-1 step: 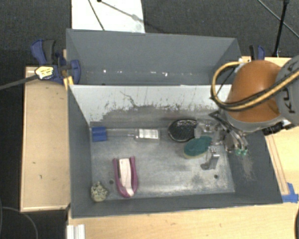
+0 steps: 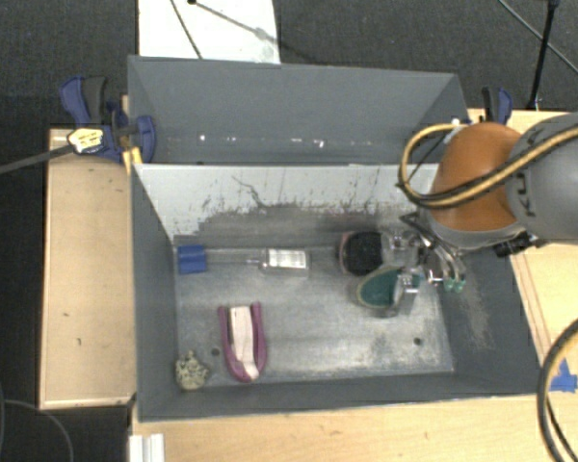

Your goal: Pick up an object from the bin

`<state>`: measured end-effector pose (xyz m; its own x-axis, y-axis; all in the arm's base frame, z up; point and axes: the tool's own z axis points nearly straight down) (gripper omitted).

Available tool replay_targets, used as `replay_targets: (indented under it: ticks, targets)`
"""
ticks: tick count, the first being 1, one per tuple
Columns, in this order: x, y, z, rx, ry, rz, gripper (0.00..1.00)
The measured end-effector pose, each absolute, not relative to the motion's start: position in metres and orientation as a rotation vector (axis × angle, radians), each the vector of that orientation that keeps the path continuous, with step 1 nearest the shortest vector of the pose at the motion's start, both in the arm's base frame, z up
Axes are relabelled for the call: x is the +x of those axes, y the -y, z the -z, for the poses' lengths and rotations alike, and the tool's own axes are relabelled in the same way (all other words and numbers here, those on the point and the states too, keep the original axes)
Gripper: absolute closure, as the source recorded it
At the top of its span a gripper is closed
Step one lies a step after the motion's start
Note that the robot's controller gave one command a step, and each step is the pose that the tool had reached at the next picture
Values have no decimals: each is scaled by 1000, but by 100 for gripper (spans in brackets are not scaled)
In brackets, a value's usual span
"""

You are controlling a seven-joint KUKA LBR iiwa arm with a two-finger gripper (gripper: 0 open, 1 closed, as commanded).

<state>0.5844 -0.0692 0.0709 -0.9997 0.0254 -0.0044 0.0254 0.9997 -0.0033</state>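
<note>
Gripper (image 2: 416, 279), metal, under an orange wrist cover (image 2: 474, 176) looped with yellow and black cables. Low over the floor in the right part of the grey metal bin (image 2: 299, 114). Open or clenched: cannot be told from this angle.

Teal rounded object (image 2: 376, 290), shallow and dish-like. Just left of the gripper on the bin floor, seemingly touching it. Whether it is grasped cannot be told.

Black round fuzzy object (image 2: 361, 250). Just up and left of the gripper, close behind the teal rounded object and near the foot of the back wall.

Clear plastic tube with a blue cap (image 2: 260, 259). Farther left, lying flat along the back of the floor with the cap at the end away from the gripper.

Purple elongated loop with a white centre strip (image 2: 243, 342). Well to the left and nearer the front, lying flat.

Small beige lumpy piece (image 2: 191, 372). Farthest from the gripper, in the front left corner, just beside the purple loop.
</note>
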Motion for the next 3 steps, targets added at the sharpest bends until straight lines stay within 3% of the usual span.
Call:
replay_targets:
  ticks: [1, 2, 3]
  targets:
    - [586, 68, -75, 36, -3131, 5, 100]
    - [592, 102, -123, -85, -3132, -5, 100]
    - [594, 95, -227, -77, -3128, 3, 100]
